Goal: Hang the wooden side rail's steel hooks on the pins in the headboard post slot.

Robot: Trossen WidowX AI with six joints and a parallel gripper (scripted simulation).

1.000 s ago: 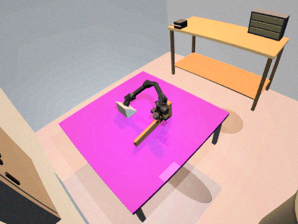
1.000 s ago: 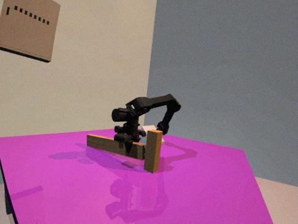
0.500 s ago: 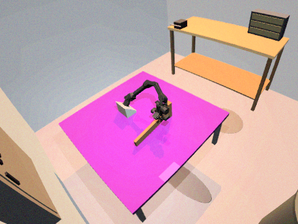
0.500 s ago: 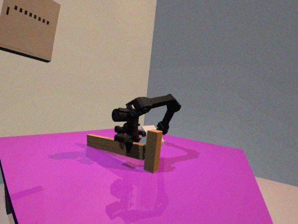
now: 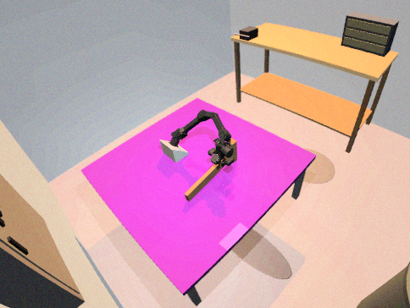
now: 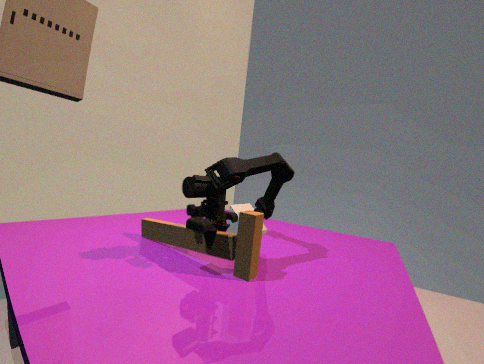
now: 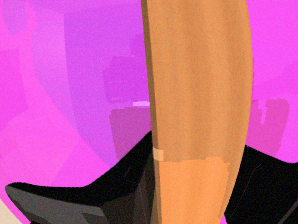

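The wooden side rail [image 5: 202,183] [image 6: 170,235] [image 7: 196,96] is a long plank on edge on the magenta table [image 5: 140,203] [image 6: 325,310]. Its far end rests on the table top; its near end is up against the upright headboard post [image 5: 235,149] [image 6: 249,245]. My gripper [image 5: 217,160] [image 6: 206,235] is shut on the rail close to the post. In the wrist view the rail runs up between the dark fingers. The hooks, the slot and the pins are hidden.
The arm's pale base block [image 5: 174,150] sits on the table behind the post. A wooden workbench [image 5: 313,46] with a small drawer chest [image 5: 368,34] stands at the back right. A cabinet [image 5: 25,228] is at the left.
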